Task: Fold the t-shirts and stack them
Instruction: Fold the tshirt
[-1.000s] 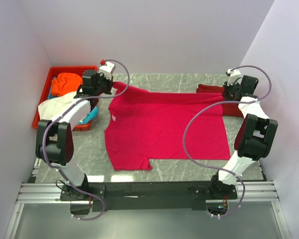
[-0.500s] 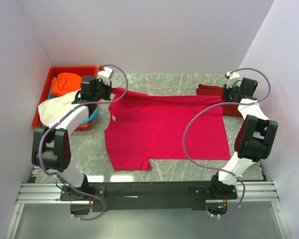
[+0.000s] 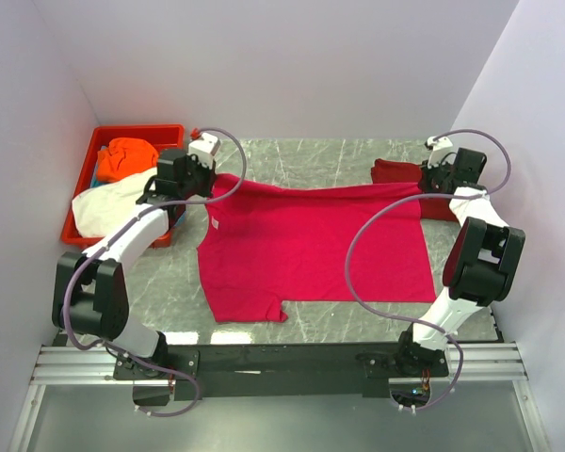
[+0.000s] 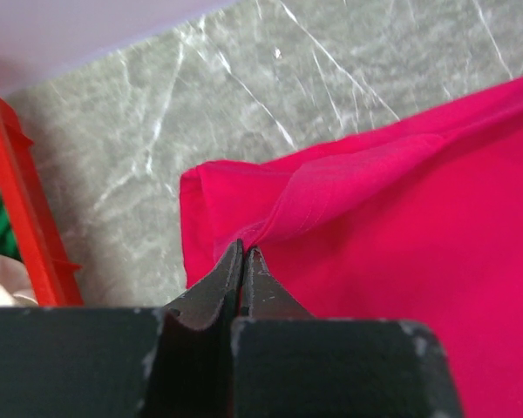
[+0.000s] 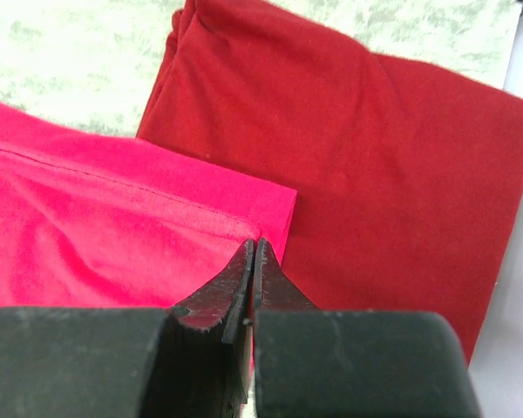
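Pink-red t-shirt [image 3: 311, 245] spread over the table [image 3: 339, 155], far edge pinched at both ends: left gripper [image 4: 242, 252] closed on a sleeve fold, right gripper [image 5: 254, 248] closed on the hem corner. Orange t-shirt [image 3: 127, 158] and white t-shirt [image 3: 99, 212] in the red tray [image 3: 137, 129], partly behind the left arm [image 3: 132, 235]. Darker red t-shirt [image 5: 375, 157] folded beside the hem corner, partly hidden by the right arm [image 3: 476, 254].

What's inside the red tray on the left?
An orange t-shirt, a white one heaped nearer, and a bit of teal cloth fill the tray. Whatever lies beneath them is covered.
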Controlling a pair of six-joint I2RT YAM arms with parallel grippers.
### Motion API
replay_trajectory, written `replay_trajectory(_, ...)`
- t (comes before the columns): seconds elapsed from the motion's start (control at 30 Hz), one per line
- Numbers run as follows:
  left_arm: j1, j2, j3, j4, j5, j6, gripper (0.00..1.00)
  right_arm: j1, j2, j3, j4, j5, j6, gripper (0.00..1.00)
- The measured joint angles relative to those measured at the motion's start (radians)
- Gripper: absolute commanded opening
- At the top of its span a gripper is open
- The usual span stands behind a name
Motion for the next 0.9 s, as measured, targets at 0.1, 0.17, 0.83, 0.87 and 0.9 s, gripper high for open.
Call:
replay_trajectory(0.1, -0.016, 0.0, -0.005, -0.021, -0.015, 0.0, 0.0, -0.001, 0.0, -0.01, -0.001, 0.0, -0.005, 0.0)
replay_trajectory(0.17, -0.024, 0.0, -0.007, -0.025, -0.025, -0.003, 0.0, -0.001, 0.0, -0.014, -0.005, 0.0, -0.007, 0.0)
replay_trajectory(0.83, -0.097, -0.121, -0.063, -0.283, -0.023, -0.078, 0.87, -0.031, -0.043, -0.12, -0.056, 0.042, -0.116, 0.55)
replay_trajectory(0.87, -0.097, -0.151, -0.063, -0.287, -0.027, -0.084, 0.88, -0.034, -0.057, -0.132, -0.06, 0.044, -0.121, 0.55)
replay_trajectory(0.9, -0.097, -0.181, -0.062, -0.286, -0.034, -0.089, 0.89, -0.037, -0.071, -0.141, -0.063, 0.045, -0.124, 0.55)
